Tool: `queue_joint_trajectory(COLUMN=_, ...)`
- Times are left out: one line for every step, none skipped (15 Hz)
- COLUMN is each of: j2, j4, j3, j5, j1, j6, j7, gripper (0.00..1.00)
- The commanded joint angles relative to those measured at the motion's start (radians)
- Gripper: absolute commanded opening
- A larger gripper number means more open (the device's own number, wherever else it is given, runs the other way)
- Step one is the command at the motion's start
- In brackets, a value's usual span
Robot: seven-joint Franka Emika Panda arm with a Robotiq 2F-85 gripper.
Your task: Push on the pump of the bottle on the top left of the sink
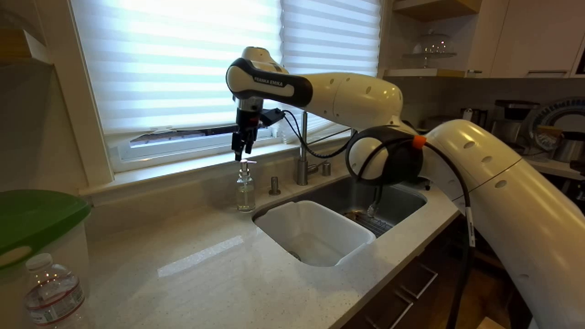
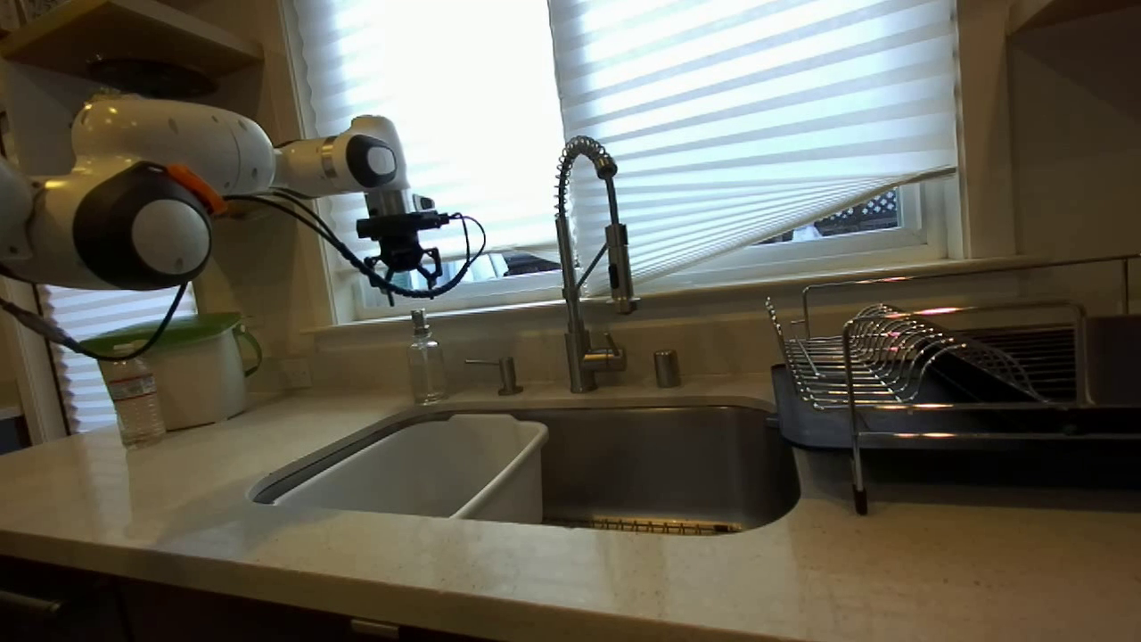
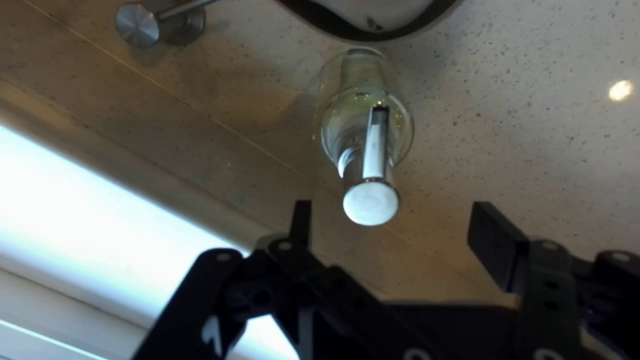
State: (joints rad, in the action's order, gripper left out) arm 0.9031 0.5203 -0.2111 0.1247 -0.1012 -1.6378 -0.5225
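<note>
Tool (image 3: 392,227), 2 fingers (image 3: 496,245) spread, hangs just above pump (image 3: 371,202) of clear bottle (image 1: 246,195).

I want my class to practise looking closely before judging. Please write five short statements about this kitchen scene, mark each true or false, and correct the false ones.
1. The clear bottle stands upright on the countertop. True.
2. The fingers are closed around the pump. False: they are spread apart, gripping nothing.
3. The container has a green lid. True.
4. The dish rack stands inside the sink. False: it stands on the countertop beside the sink.
5. The faucet rises higher than the pump. True.
</note>
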Motion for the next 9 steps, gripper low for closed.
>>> queue_joint_trajectory(j2=-0.021, j4=-0.010, j3=-0.001, j5=-0.006, j1=-0.005, j6=0.056, j7=0.025, gripper=0.55)
queue_joint_trajectory(j2=-0.027, j4=-0.009, j3=0.000, j5=-0.004, j1=-0.006, j6=0.067, j7=0.025, gripper=0.49)
queue_joint_trajectory(j2=-0.030, j4=-0.009, j3=0.001, j5=-0.003, j1=-0.008, j6=0.076, j7=0.027, gripper=0.38)
queue_joint_trajectory(j2=-0.034, j4=-0.009, j3=0.005, j5=0.003, j1=-0.013, j6=0.087, j7=0.029, gripper=0.31)
queue_joint_trajectory(j2=-0.036, j4=-0.010, j3=0.007, j5=0.007, j1=-0.017, j6=0.094, j7=0.028, gripper=0.23)
queue_joint_trajectory(j2=-0.037, j4=-0.011, j3=0.010, j5=0.012, j1=-0.021, j6=0.105, j7=0.032, gripper=0.16)
queue_joint_trajectory(j2=-0.037, j4=-0.014, j3=0.013, j5=0.018, j1=-0.027, j6=0.110, j7=0.035, gripper=0.09)
queue_joint_trajectory(j2=-0.036, j4=-0.016, j3=0.015, j5=0.022, j1=-0.031, j6=0.113, j7=0.035, gripper=0.01)
queue_joint_trajectory(j2=-0.032, j4=-0.020, j3=0.021, j5=0.028, j1=-0.037, j6=0.106, j7=0.044, gripper=0.00)
